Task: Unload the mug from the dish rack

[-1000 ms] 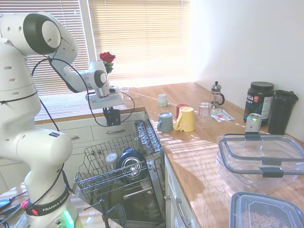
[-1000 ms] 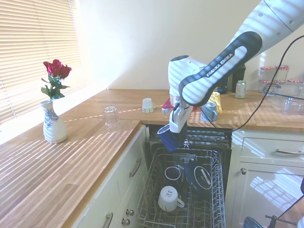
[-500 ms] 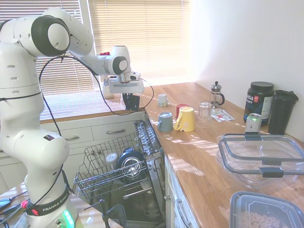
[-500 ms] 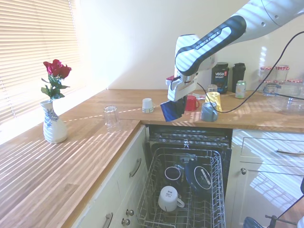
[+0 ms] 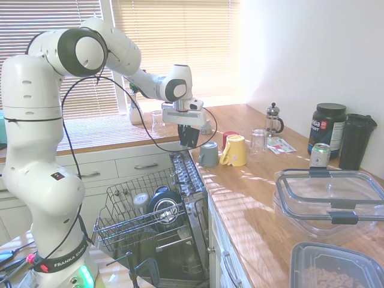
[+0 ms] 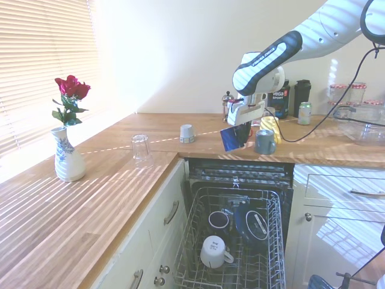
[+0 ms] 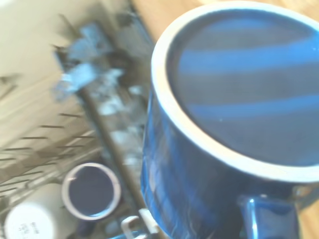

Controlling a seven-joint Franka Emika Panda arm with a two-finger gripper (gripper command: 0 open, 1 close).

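My gripper point(image 5: 189, 134) is shut on the dark navy mug point(image 5: 188, 138), which it holds tilted in the air. In the second exterior view the mug point(image 6: 235, 137) hangs over the counter's edge behind the open dishwasher, just left of a grey-blue mug point(image 6: 264, 141). The gripper point(image 6: 242, 127) comes down on it from above. It fills the wrist view as a dark blue mug point(image 7: 224, 129) with a pale rim, its handle low in the picture. The wire dish rack point(image 5: 116, 225) is pulled out below and in front, well apart from the held mug; it shows as the rack point(image 6: 272, 265) in the other view.
The rack holds a white mug point(image 6: 213, 251), a dark cup point(image 6: 219, 219) and a dark bowl point(image 6: 252, 223). On the counter stand a yellow mug point(image 5: 235, 150), a red mug point(image 5: 227, 137), a glass point(image 6: 140, 147), a small white cup point(image 6: 187, 133), a vase point(image 6: 67, 161) and clear containers point(image 5: 330, 201).
The arm has lifted the mug up out of the rack and carried it away from the window side to the counter beside the grey-blue mug. The grip has held.
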